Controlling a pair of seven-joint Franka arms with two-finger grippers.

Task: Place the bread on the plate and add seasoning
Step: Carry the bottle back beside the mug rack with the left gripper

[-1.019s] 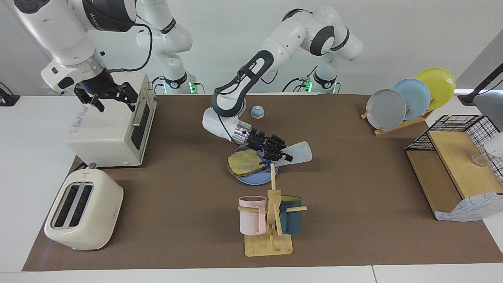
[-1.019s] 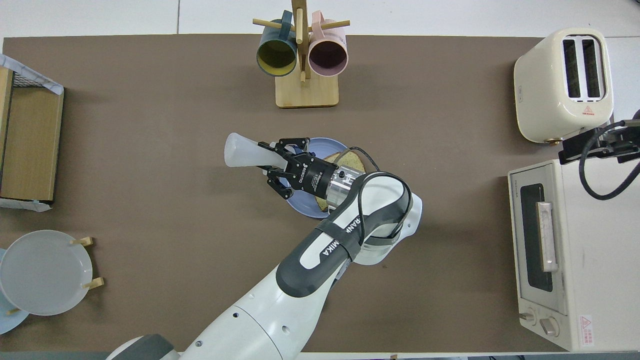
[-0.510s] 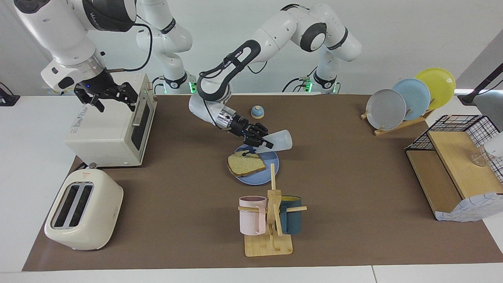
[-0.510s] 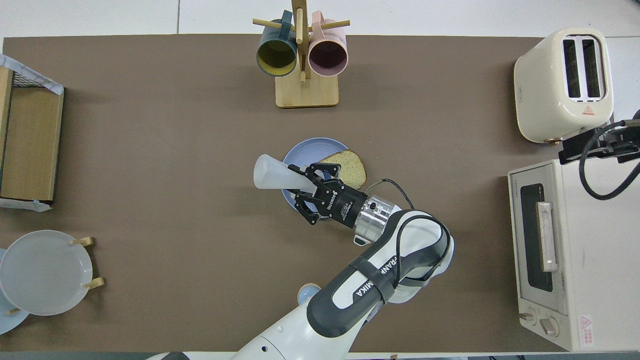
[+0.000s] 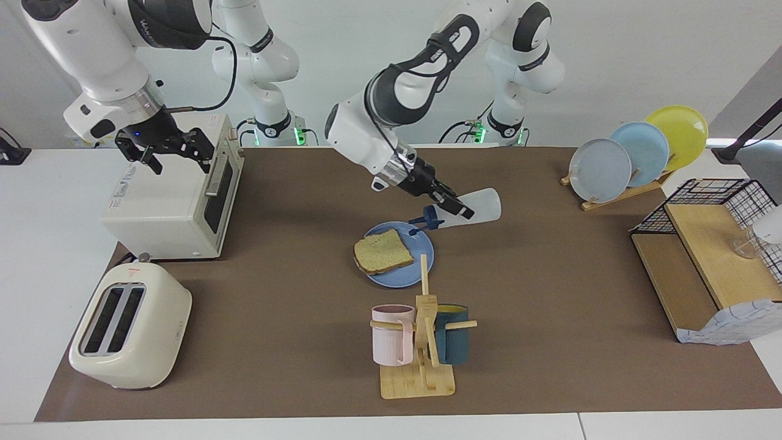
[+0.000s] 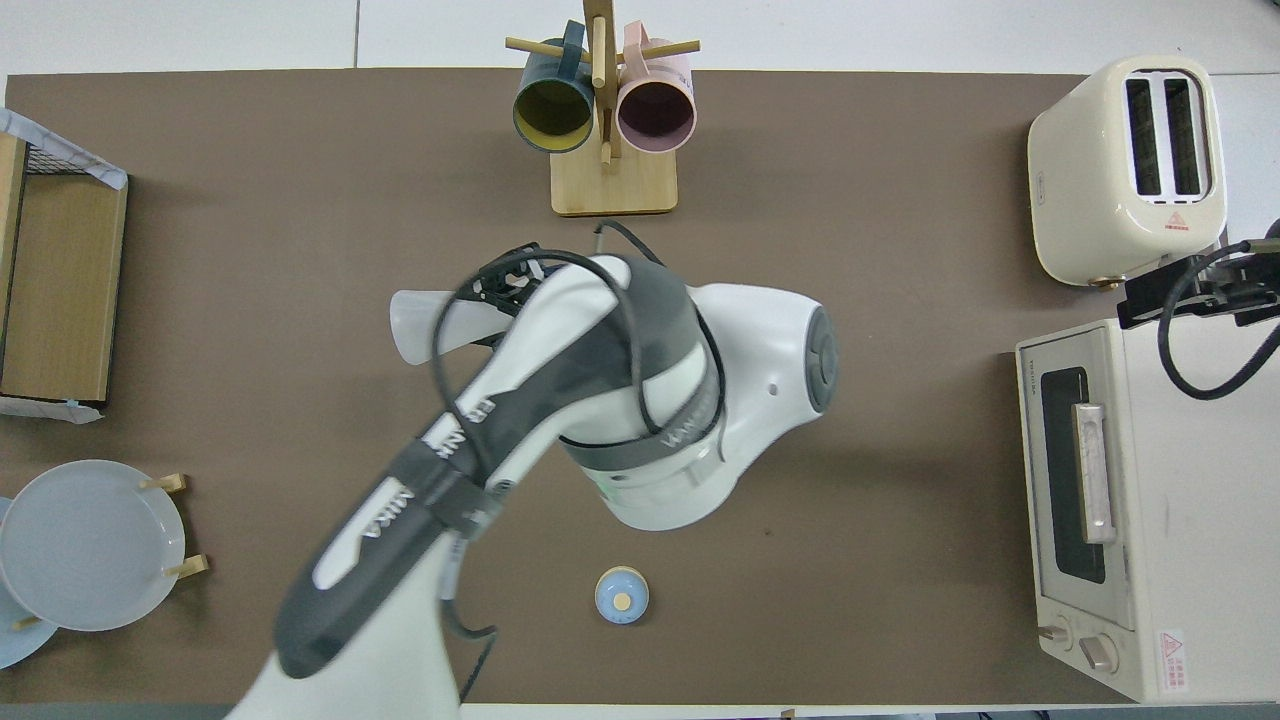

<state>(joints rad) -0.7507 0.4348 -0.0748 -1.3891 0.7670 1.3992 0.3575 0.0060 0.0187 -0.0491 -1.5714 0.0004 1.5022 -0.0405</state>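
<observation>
Blue plate [image 5: 421, 260], one bread [image 5: 382, 253]

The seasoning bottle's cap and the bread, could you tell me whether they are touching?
Apart. The facing view shows the seasoning bottle held tilted in the left gripper, its cap over the plate's rim, with bare blue plate between the cap and the bread.

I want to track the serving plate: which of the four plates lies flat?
The medium-blue plate under the bread; the grey, sky-blue and yellow plates stand upright in the rack.

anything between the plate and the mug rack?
Nothing: bare brown mat between the plate and the mug rack, per the facing view. The rack's top peg only overlaps the plate's rim in view.
</observation>
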